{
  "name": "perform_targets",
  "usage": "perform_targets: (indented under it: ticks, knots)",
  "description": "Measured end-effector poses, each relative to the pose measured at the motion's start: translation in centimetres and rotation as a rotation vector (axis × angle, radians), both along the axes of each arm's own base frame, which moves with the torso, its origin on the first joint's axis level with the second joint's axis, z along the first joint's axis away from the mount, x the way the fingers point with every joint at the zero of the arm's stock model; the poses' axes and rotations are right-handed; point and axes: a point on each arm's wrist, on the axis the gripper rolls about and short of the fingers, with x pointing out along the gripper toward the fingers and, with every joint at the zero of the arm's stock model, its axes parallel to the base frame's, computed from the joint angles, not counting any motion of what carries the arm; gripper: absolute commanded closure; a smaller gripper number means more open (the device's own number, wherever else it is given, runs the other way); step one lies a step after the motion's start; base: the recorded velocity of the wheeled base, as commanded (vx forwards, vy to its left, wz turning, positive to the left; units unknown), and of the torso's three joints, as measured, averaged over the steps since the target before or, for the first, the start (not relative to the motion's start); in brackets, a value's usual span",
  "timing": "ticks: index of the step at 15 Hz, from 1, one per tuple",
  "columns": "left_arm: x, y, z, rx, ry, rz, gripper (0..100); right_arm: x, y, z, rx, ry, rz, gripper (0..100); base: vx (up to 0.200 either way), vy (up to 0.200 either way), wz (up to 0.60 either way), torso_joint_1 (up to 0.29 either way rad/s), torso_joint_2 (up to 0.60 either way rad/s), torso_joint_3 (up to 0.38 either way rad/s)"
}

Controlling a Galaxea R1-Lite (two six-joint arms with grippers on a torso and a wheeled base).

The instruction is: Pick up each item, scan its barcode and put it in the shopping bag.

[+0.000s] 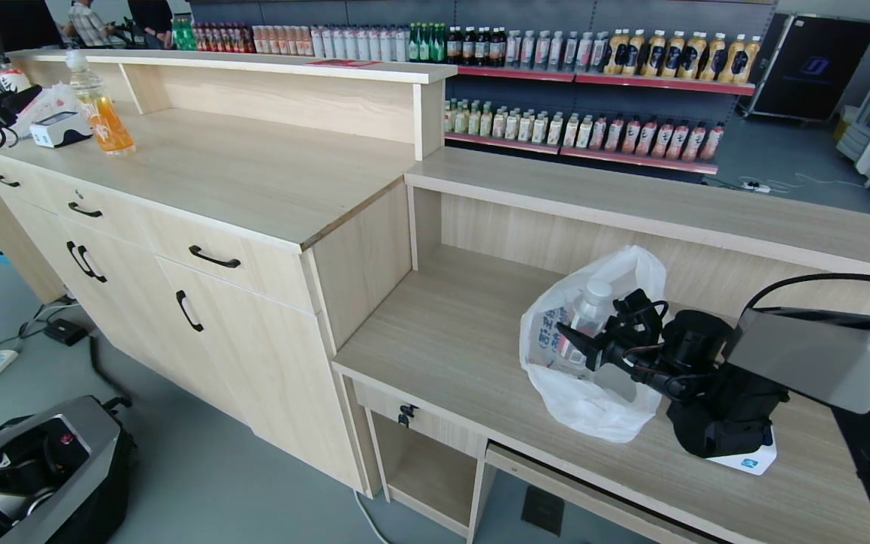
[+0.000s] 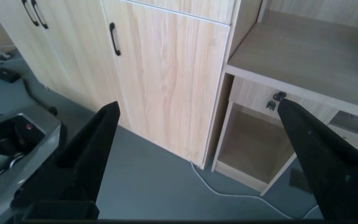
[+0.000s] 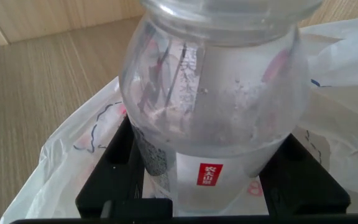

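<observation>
Tall light-wood checkout counter (image 1: 254, 174) along the left, with drawers and cabinet doors with black handles on its near face. Lower desk (image 1: 450, 340) of the same wood joined on its right, with an open cubby beneath. Store shelves (image 1: 593, 79) across the far side, lined with rows of drink bottles.

White plastic shopping bag (image 1: 593, 408) on the lower desk toward the right, mouth open upward, printed panel facing left. Seen in the right wrist view too, bag (image 3: 73, 162) spread on both sides under the bottle.

Right gripper (image 1: 582, 351) at the bag's mouth, black fingers (image 3: 120, 177) closed against the sides of a clear water bottle (image 1: 588, 313). Bottle (image 3: 213, 93) upright with white cap on top, held within the bag's open mouth, plastic rising behind it. Cannot tell whether its base touches the bag's bottom.

Left gripper (image 2: 197, 162) raised, over grey floor in front of the cabinet doors, spread wide with nothing between the fingers (image 2: 82, 155).

Orange drink bottle (image 1: 103, 106) upright on the tall counter's far left end. White boxy device (image 1: 61, 130) just left of it. Small white device (image 1: 745, 459) on the lower desk, near right of the bag, partly hidden under the right arm.
</observation>
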Motion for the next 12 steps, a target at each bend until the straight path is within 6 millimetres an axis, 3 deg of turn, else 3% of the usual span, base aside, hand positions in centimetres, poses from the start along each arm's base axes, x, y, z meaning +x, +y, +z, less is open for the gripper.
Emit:
perform_targets:
  ticks: [7,8,12]
  knots:
    - [0.0,0.0,0.0,0.0,0.0,0.0,0,0.0,-0.1,-1.5,-0.015,0.028,-0.001,100,0.0,0.0,0.0,0.0,0.0,0.0]
    - [0.0,0.0,0.0,0.0,0.0,0.0,0,0.0,-0.1,-1.6,-0.02,0.026,-0.001,0,0.0,0.0,0.0,0.0,0.0,0.0]
    - [0.0,0.0,0.0,0.0,0.0,0.0,0,0.0,0.0,-1.4,-0.033,0.012,-0.001,0,0.0,0.0,0.0,0.0,0.0,0.0]
